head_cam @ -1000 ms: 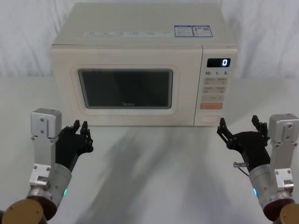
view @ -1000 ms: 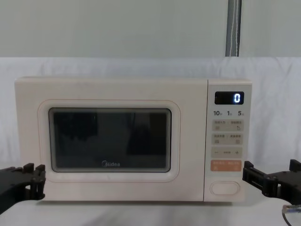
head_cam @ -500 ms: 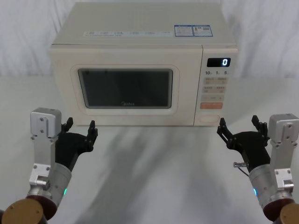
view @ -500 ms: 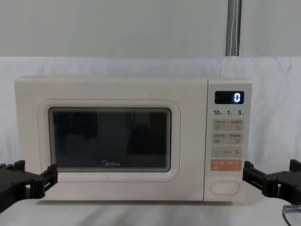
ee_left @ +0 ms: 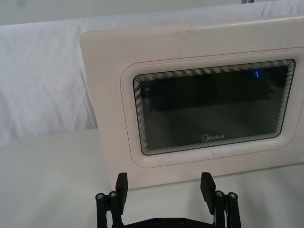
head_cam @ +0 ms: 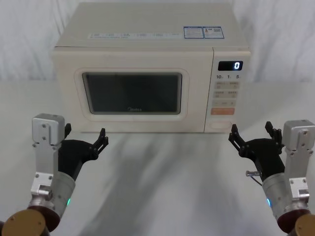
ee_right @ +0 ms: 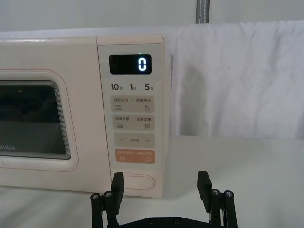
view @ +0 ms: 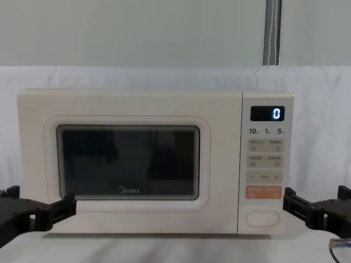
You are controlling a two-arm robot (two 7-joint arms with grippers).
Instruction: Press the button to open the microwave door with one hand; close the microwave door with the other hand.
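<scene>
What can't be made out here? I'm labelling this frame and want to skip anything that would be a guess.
- Inside of the microwave: the microwave door is closed and its dark window shows only reflections, chest view.
- Small print on the cream keys above the button: too small to read, right wrist view.
- Stickers on the microwave top: text too small, head view.
- Left gripper and right gripper: bodies cut by the chest view's edges.

Both arms end in black grippers, the left gripper (head_cam: pixel 84 137) and right gripper (head_cam: pixel 251 132), each with slim linked fingers (ee_left: pixel 122 186) pinned by small silver screws. Behind each sits a silver-grey metal bracket block with bolt holes, then a grey wrist ring with a lit dot, green left, blue right, and brown-copper joint housings. A thin cable loops beside the right wrist.
</scene>
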